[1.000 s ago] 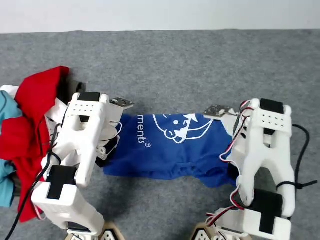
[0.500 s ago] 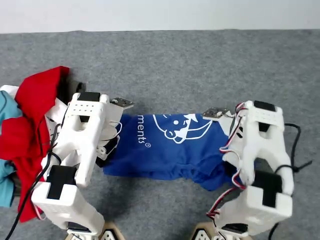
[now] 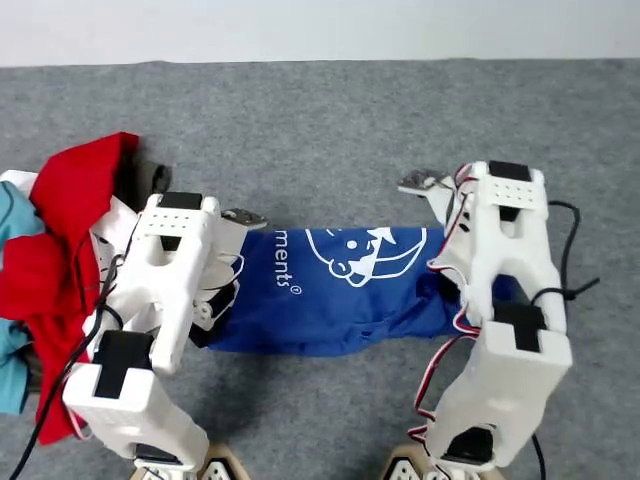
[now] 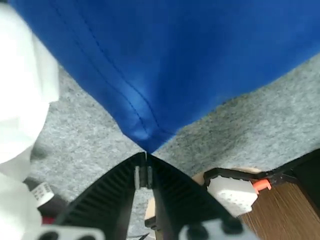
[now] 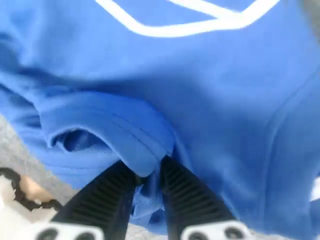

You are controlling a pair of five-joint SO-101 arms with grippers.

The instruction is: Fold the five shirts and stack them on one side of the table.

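My left jaws are pinched shut on the very corner of the blue shirt [image 4: 190, 60]. The point of its hem is caught right at their tips, and the cloth spreads away ahead of them over the grey counter [image 4: 260, 130]. My right jaws are drawn narrow on a rolled fold of the same shirt's hem, with blue cloth bunched between them and around them on both sides.

From above, the blue shirt [image 3: 340, 290] lies stretched between my two pairs of jaws, white print upward. My left arm [image 3: 165, 290] lies over one end of it and my right arm [image 3: 505, 290] over the other, so both ends are hidden from that camera.

Outward of my left jaws, away from the blue shirt, sits a heap of other clothes. A red shirt [image 3: 60, 230] lies on top and a teal shirt [image 3: 10, 220] shows at the counter's edge. A white cloth [image 3: 112, 222] between the red one and my left arm lies right against the arm. That white cloth [image 4: 20, 100] also crowds close beside my left jaws.

Behind those jaws, towards my base, are a white block with an orange tab [image 4: 232, 192] and a strip of brown wood [image 4: 285, 210].
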